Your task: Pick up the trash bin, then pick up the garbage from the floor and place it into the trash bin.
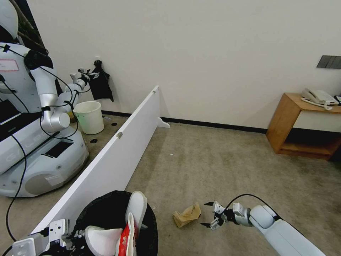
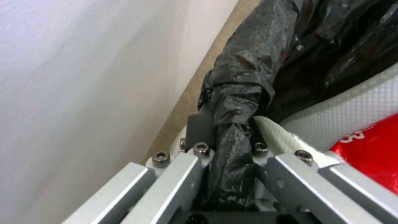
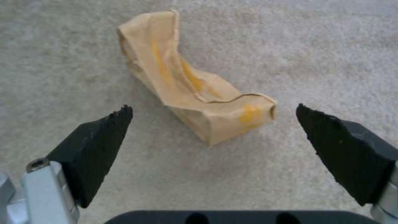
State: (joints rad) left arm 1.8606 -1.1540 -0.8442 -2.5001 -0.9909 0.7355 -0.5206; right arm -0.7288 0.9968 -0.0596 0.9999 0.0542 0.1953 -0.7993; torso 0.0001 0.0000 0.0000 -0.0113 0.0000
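Note:
The trash bin [image 1: 106, 209], lined with a crinkled black bag [image 2: 290, 46], is at the bottom left of the head view. Two white slippers [image 1: 136, 208] and a red-white packet [image 1: 123, 241] stick out of it. My left gripper [image 1: 67, 236] is shut on the bag-covered rim [image 2: 232, 124]. A crumpled brown paper scrap [image 1: 187, 214] [image 3: 195, 90] lies on the carpet to the bin's right. Just right of the scrap, low over the carpet, my right gripper [image 1: 207, 214] [image 3: 213, 115] is open, and the scrap lies just beyond its black fingertips [image 3: 108, 130].
A long white partition board [image 1: 117, 149] runs from the bin toward the far wall. Beyond it stand another robot [image 1: 32, 117] and a small cream-white bucket [image 1: 89, 116]. A wooden side table [image 1: 302, 124] with a telephone is at the far right. Open carpet lies between.

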